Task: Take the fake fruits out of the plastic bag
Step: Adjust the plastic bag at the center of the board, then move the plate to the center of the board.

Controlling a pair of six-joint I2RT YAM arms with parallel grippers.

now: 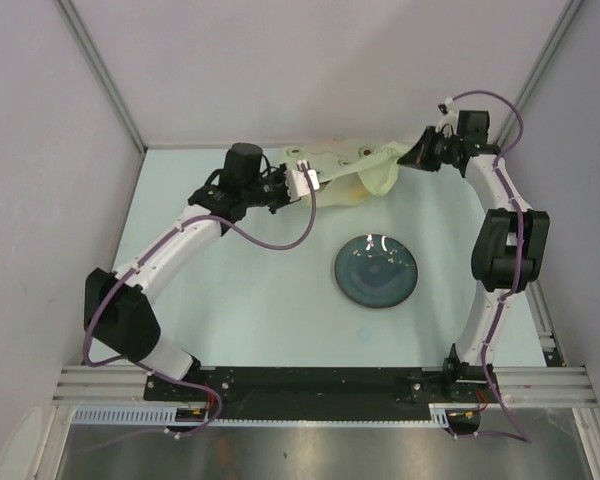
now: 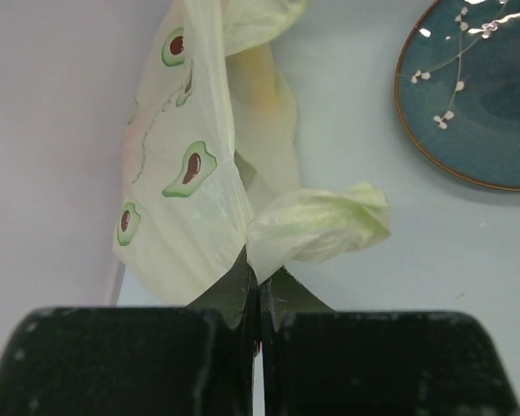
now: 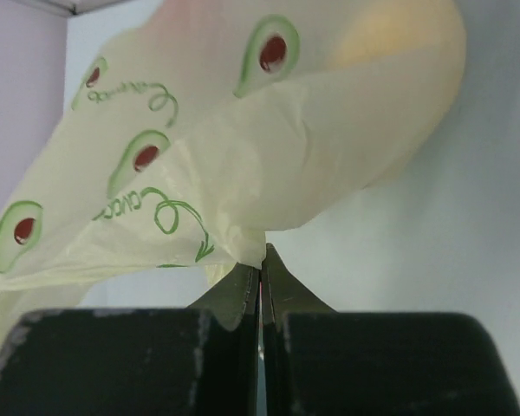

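Closest in each wrist view, the left jaws and the right jaws are pressed together, each pinching a fold of the plastic bag [image 2: 186,173]. Beneath spreads the pale counter [image 1: 250,290]. At its far edge the bag hangs stretched between the two arms, probably so its mouth can be opened or the load tipped out. The dark plate [image 1: 376,269] sits nearer the arm bases, well apart from the bag, and looks a likely landing spot. A yellowish fake fruit [image 3: 399,35] bulges inside the film; I cannot tell which one.
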